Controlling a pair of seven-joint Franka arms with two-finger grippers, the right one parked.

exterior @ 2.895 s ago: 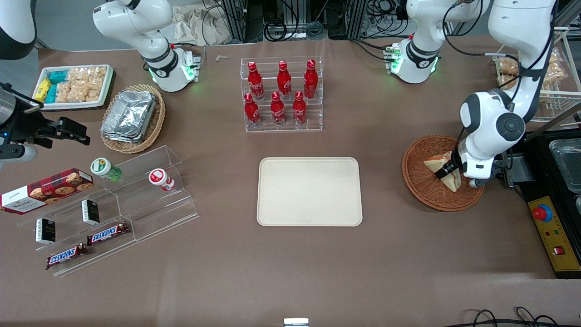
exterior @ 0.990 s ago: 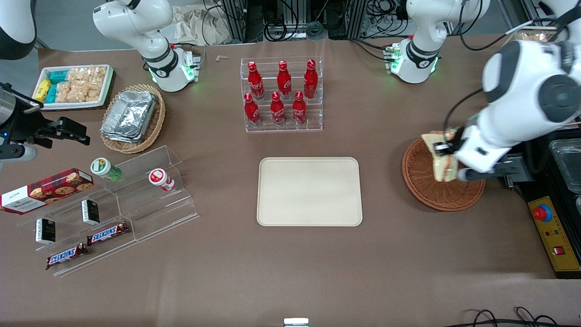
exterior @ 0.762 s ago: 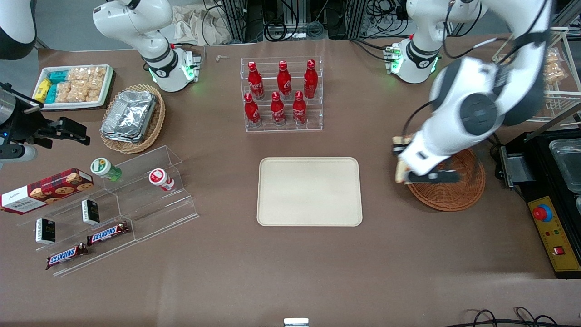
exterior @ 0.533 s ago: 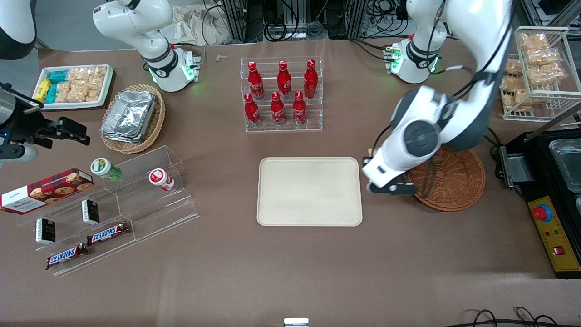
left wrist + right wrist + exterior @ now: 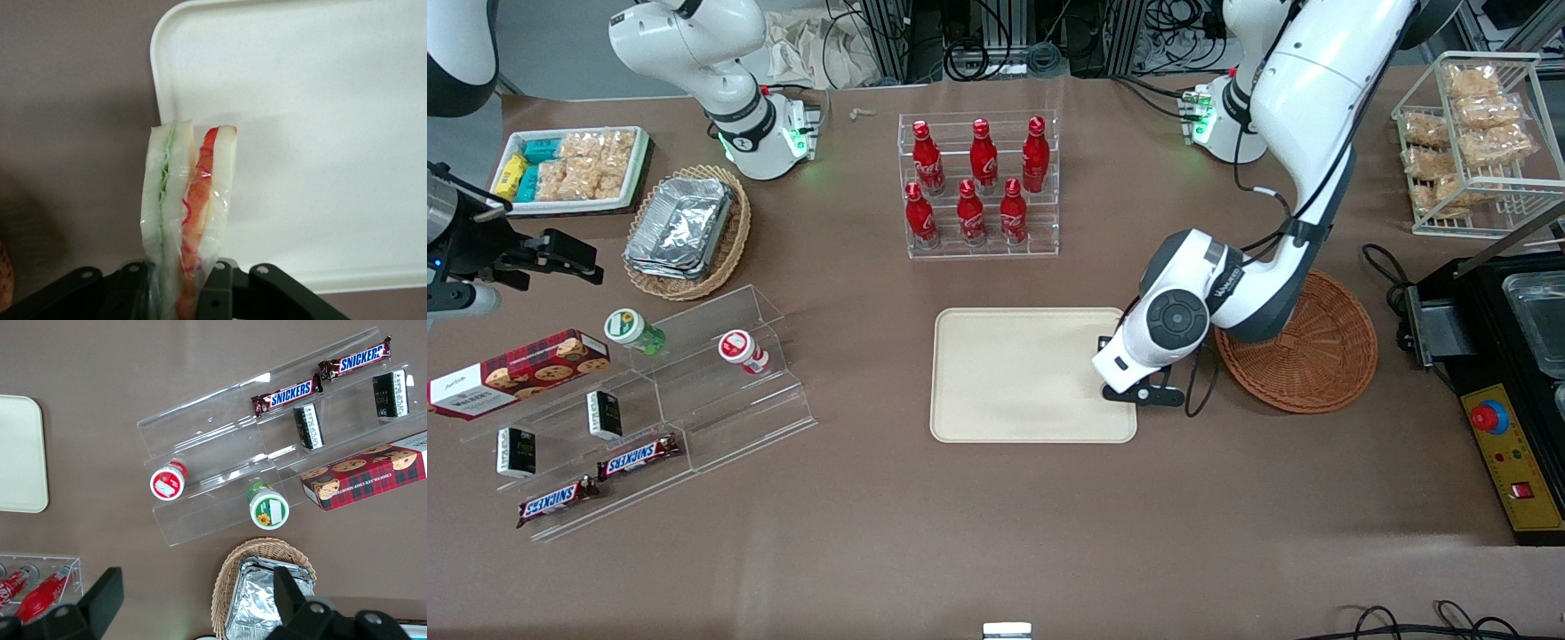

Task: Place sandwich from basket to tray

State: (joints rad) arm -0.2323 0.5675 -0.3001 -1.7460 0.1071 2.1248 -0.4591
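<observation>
My left gripper (image 5: 179, 293) is shut on the sandwich (image 5: 190, 207), a wedge wrapped in clear film with green and red-orange filling between white bread. The sandwich hangs upright above the corner region of the cream tray (image 5: 320, 133), not touching it. In the front view the gripper (image 5: 1120, 364) sits over the tray's (image 5: 1014, 373) edge nearest the basket, and the wrist hides the sandwich. The reddish-brown wicker basket (image 5: 1316, 356) stands beside the tray toward the working arm's end, with nothing in it.
A clear rack of red bottles (image 5: 978, 187) stands farther from the camera than the tray. Toward the parked arm's end are a stepped acrylic shelf with snacks (image 5: 649, 400), a tan basket of foil trays (image 5: 689, 227) and a white snack tray (image 5: 569, 169). A wire rack (image 5: 1476, 133) and a black unit (image 5: 1503, 427) flank the basket.
The gripper lifted the sandwich out of the basket and carried it sideways to the tray's edge. The basket is now empty.
</observation>
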